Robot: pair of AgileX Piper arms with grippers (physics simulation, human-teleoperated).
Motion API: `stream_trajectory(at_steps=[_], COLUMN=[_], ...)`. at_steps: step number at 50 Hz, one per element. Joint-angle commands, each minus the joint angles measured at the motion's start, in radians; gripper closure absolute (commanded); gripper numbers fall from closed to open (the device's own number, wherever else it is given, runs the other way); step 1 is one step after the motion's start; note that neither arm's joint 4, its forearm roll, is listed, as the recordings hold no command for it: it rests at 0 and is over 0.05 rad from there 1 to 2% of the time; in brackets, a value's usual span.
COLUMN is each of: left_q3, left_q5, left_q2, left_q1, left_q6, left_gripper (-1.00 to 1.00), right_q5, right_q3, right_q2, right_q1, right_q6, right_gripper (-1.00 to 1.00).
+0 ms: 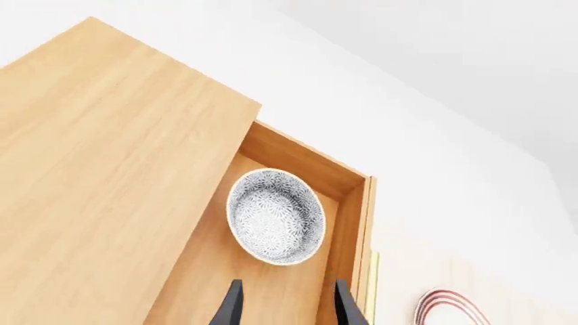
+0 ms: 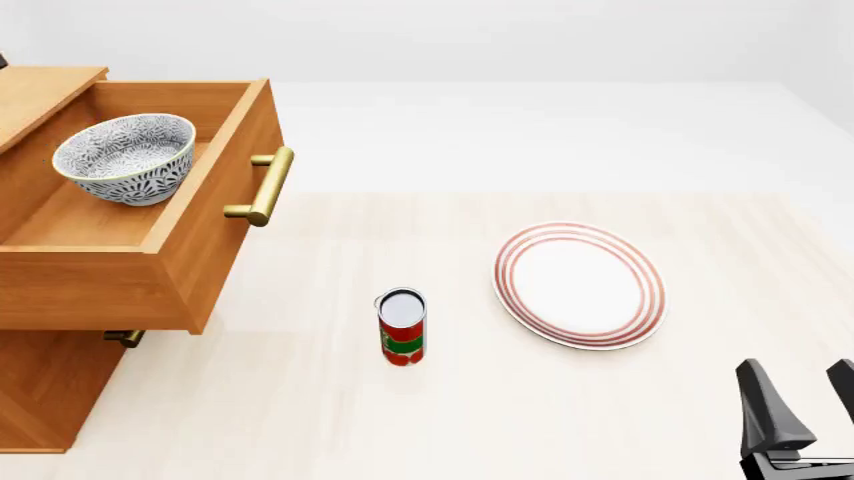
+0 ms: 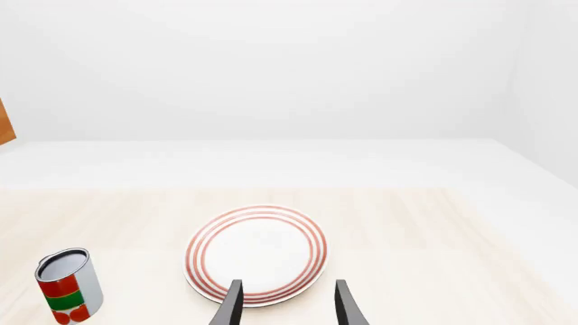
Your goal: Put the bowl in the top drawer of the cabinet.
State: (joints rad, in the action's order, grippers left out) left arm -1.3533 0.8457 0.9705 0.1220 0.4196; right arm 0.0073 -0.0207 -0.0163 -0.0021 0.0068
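The bowl [image 2: 127, 157], white with dense dark flowers, stands upright inside the pulled-out top drawer [image 2: 220, 215] of the wooden cabinet [image 2: 40, 95]. In the left wrist view the bowl [image 1: 275, 215] lies on the drawer [image 1: 348, 223] floor beyond my left gripper [image 1: 287, 284]. That gripper hangs open above the drawer, apart from the bowl, with nothing between its fingers. The front view does not show it. My right gripper [image 2: 797, 368] is open and empty at the table's near right corner, far from the cabinet; in its wrist view the right gripper [image 3: 287, 284] points at the plate.
A brass bar handle [image 2: 267, 187] sticks out from the drawer front, and a lower handle [image 2: 124, 338] shows beneath. A red and green can [image 2: 402, 326] stands mid-table. A flat red-ringed plate [image 2: 579, 284] lies to its right. The cabinet top [image 1: 99, 169] overhangs the drawer's back part.
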Motion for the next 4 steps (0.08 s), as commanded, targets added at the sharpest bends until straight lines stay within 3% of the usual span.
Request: stream_trajectory(at_steps=[1,4], left_q3=[0.059,0.137], left_q5=[0.000,-0.037], left_q2=[-0.126,-0.193], left_q1=[-0.028,-0.074], left_q6=[0.051,0.099], left_gripper=[-1.00,-1.00], right_q5=[0.000,0.000], right_q3=[0.000,0.000], right_q2=[0.000,0.000], right_q1=[0.000,0.000], right_q6=[0.000,0.000], right_gripper=[-1.00,-1.00])
